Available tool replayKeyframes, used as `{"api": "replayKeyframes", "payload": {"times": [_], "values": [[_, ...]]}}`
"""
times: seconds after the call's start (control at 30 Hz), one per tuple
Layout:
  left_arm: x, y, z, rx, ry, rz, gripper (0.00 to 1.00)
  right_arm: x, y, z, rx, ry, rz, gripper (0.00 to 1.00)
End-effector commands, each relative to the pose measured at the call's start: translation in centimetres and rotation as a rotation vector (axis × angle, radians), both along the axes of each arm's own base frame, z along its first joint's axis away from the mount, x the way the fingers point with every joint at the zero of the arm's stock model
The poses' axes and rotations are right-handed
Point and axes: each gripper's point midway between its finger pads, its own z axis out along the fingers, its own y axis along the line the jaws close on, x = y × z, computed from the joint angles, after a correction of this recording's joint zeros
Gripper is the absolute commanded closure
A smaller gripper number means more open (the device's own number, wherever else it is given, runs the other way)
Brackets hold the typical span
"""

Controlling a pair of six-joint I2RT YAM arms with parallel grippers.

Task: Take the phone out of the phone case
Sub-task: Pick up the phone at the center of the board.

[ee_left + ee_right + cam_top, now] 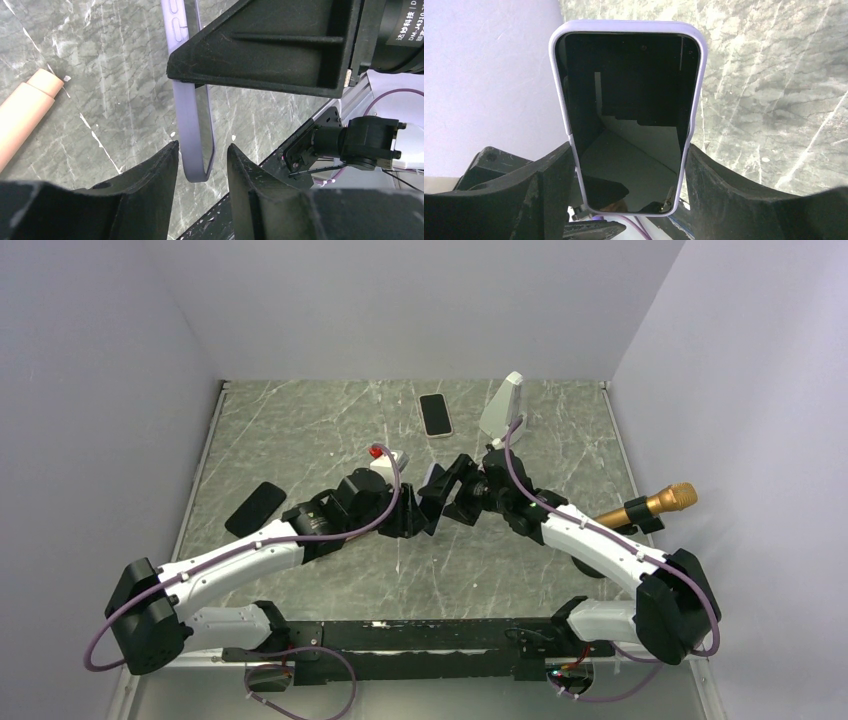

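The phone (629,110), its black screen facing the right wrist camera, sits inside a lilac phone case (626,26). My right gripper (629,150) is shut across the case's two long sides and holds it above the table. In the left wrist view the case (187,115) is seen edge-on, and its rounded end hangs between the fingers of my left gripper (202,147). The left finger (165,165) is right at the case's edge, while a gap shows at the other finger. From above, both grippers (415,510) (455,490) meet at mid-table.
A second phone (435,415) lies at the back, next to a white wedge (502,405). A black flat object (255,508) lies at the left and a gold microphone (650,505) at the right. A small white box with a red knob (385,458) is near the left arm. A peach cylinder (25,120) lies on the marble.
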Motion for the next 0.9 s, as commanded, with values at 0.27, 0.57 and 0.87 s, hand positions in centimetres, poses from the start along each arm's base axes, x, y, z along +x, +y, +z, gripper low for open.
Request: {"api": "replayKeyframes", "payload": {"times": [0.27,0.57,0.87], "values": [[1.3,-0.3,2.3,-0.038,-0.072,0.044,0.67,0.3,2.5,6.8,0.146,-0.156,0.014,1.00],[0.4,0.0,4.3,-0.069,-0.148,-0.033,1.00,-0.2,2.0,8.6,0.050,-0.349,0.132,0.01],[-3.3,3.4,9.2,-0.291,-0.208,-0.303,1.00,-1.4,-3.1,10.7,-0.208,-0.570,0.410,0.00]]}}
